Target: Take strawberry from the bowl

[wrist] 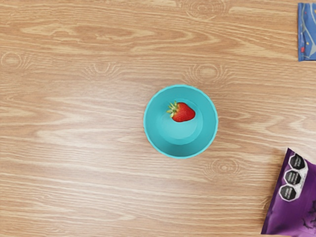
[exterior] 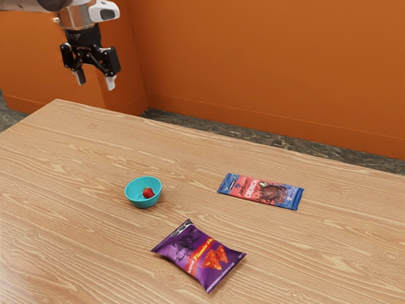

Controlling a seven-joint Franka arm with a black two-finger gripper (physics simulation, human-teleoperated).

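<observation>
Wooden table (exterior: 76,164), bowl (wrist: 180,150), strawberry (wrist: 183,112) on its side, tip toward packets (exterior: 199,254)

open air above turquoise bowl (wrist: 179,150), bare wood all round its rim, purple chip bag (exterior: 199,254) near one side

The wrist view's edge crops purple bag (wrist: 285,215) and blue wrapper (wrist: 307,34).
</observation>
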